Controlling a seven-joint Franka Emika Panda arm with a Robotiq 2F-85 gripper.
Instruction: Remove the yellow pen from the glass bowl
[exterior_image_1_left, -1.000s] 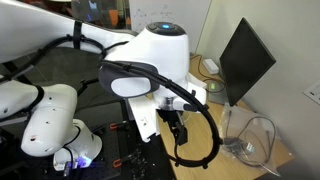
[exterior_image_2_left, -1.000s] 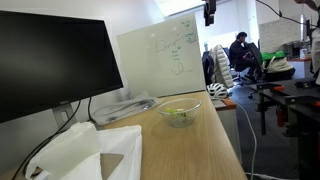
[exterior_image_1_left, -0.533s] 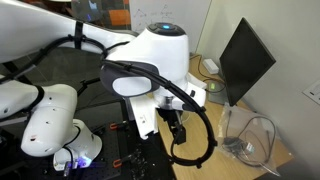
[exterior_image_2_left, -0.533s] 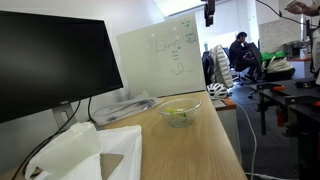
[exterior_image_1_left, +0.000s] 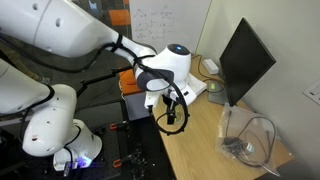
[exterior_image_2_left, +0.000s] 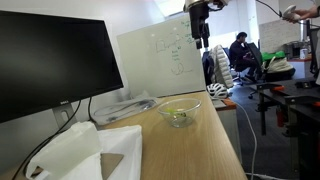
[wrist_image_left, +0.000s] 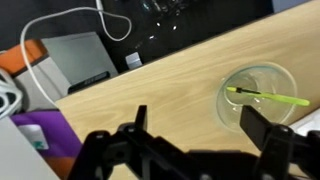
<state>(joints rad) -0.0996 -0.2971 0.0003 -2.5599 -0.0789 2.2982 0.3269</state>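
Fingers (wrist_image_left: 255, 125) spread, empty, well above counter (wrist_image_left: 150, 90). Pen (wrist_image_left: 268, 97) in bowl (wrist_image_left: 224, 105) near counter edge, ahead, offset toward one finger; long axis along finger-to-finger line.

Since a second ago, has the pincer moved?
Yes. The pincer has dropped lower against the whiteboard, nearer the glass bowl, still well above it.

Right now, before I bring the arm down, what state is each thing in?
gripper: jaws open, empty, held high above the wooden table.
yellow pen: lying across the glass bowl, one end poking past the rim, not grasped.
glass bowl: upright on the table, pen inside.
monitor: screen dark.
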